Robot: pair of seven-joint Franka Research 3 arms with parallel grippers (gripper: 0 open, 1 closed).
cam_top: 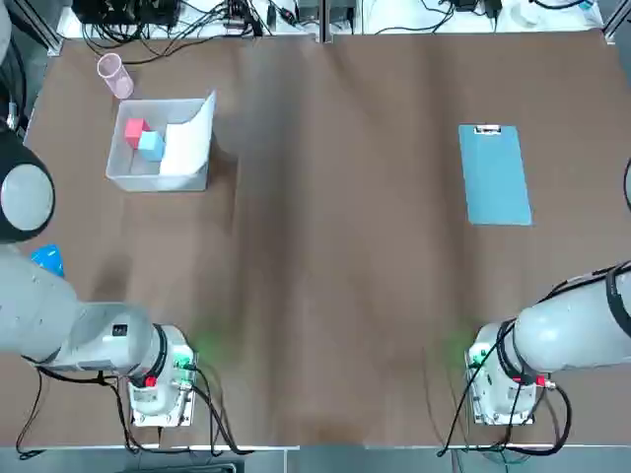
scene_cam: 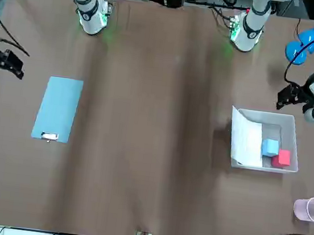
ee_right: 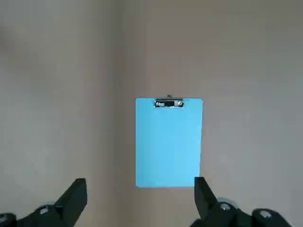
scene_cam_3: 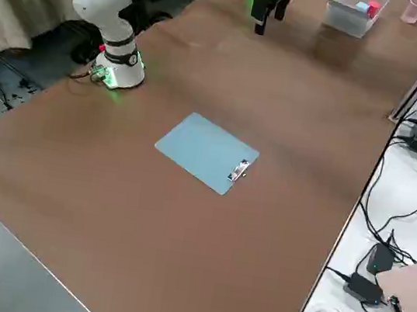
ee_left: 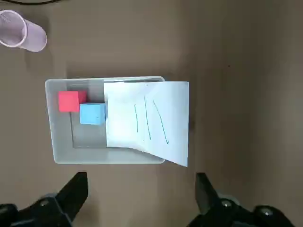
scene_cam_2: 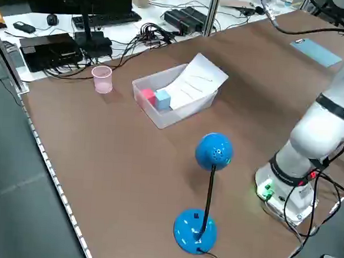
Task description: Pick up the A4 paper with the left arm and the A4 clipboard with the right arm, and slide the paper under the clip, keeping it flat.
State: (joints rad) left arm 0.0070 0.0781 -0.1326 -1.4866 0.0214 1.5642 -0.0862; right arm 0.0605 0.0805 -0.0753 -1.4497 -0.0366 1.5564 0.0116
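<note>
Paper in the bin, clipboard flat on the table

You had the white paper [ee_left: 147,118] leaning in the clear bin [cam_top: 123,158], one edge above the rim, beside the red block [ee_left: 72,100] and blue block [ee_left: 92,113]. Your clipboard [cam_top: 496,177] lay right of it, long axis running away from the robot, clip [cam_top: 488,129] at the far end. Your left gripper [ee_left: 142,191] and right gripper [ee_right: 141,194] hung above the table, both spread wide, holding nothing.

Even, fairly bright light; soft blurred shadows and faint darker bands across the brown worktop [cam_top: 345,296], small green glows near the arm bases [cam_top: 177,379]
</note>
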